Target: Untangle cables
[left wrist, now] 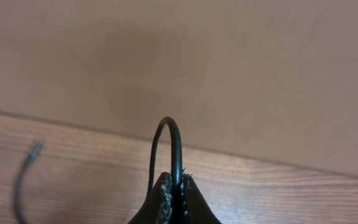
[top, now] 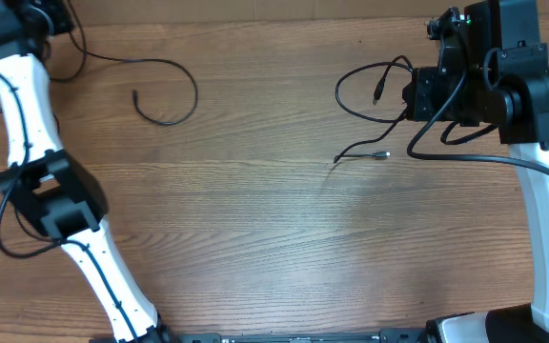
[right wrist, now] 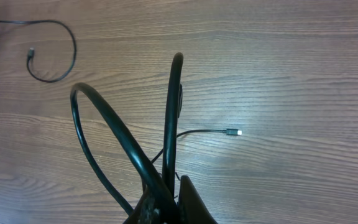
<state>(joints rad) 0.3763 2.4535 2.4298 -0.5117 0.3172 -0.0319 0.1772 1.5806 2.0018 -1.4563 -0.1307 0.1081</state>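
Note:
Two separate thin black cables are held over the wooden table. The left cable (top: 184, 76) curls in a loop and ends in a plug (top: 134, 93). My left gripper (left wrist: 176, 183) is shut on a bend of it (left wrist: 173, 134); its plug end shows in the left wrist view (left wrist: 35, 148). The right cable (top: 351, 95) loops at the upper right, with a silver-tipped plug (top: 383, 153) hanging above the wood. My right gripper (right wrist: 174, 186) is shut on its strands (right wrist: 173, 93) above the table. The silver plug also shows in the right wrist view (right wrist: 232, 132).
The left arm (top: 41, 191) runs up the left side of the table. The right arm (top: 503, 86), with its thick black wiring, sits at the upper right. The left cable's loop (right wrist: 55, 78) shows far off in the right wrist view.

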